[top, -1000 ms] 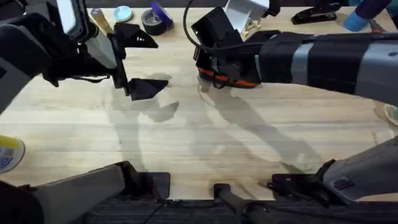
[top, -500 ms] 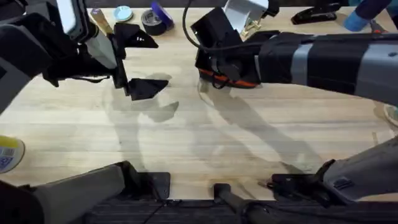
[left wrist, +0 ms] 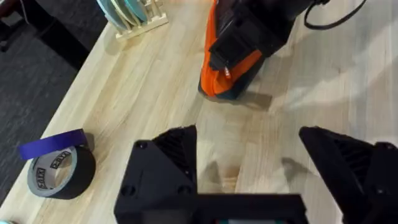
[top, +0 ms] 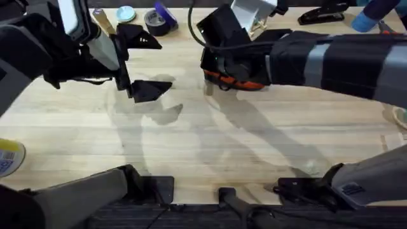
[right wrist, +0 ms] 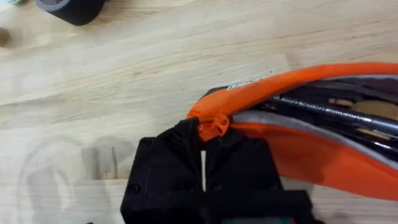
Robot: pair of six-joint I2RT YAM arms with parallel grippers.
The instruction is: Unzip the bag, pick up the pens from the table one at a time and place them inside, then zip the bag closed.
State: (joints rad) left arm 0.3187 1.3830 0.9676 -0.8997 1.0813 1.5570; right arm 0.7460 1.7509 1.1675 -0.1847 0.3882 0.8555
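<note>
The orange bag (right wrist: 323,162) with its dark base lies at the far middle of the table (top: 210,146), mostly under my right arm in the overhead view. Its zipper mouth gapes open, and at least one slim dark pen (right wrist: 317,110) lies inside. My right gripper (right wrist: 203,134) is shut on the bunched orange tab at the bag's end. From above, the right gripper (top: 219,67) sits over the bag (top: 238,81). My left gripper (top: 143,63) hovers open to the left of the bag, holding nothing. In the left wrist view the left gripper (left wrist: 249,140) faces the bag (left wrist: 233,78).
A black tape roll with purple tape (top: 159,20) and a small round tin (top: 125,13) sit at the far left edge. A white rack (top: 254,13) stands behind the bag and a black stapler (top: 324,14) farther right. A yellow and white can lies at the left edge.
My right gripper has closed on the bag's end. The left arm has stayed still.
</note>
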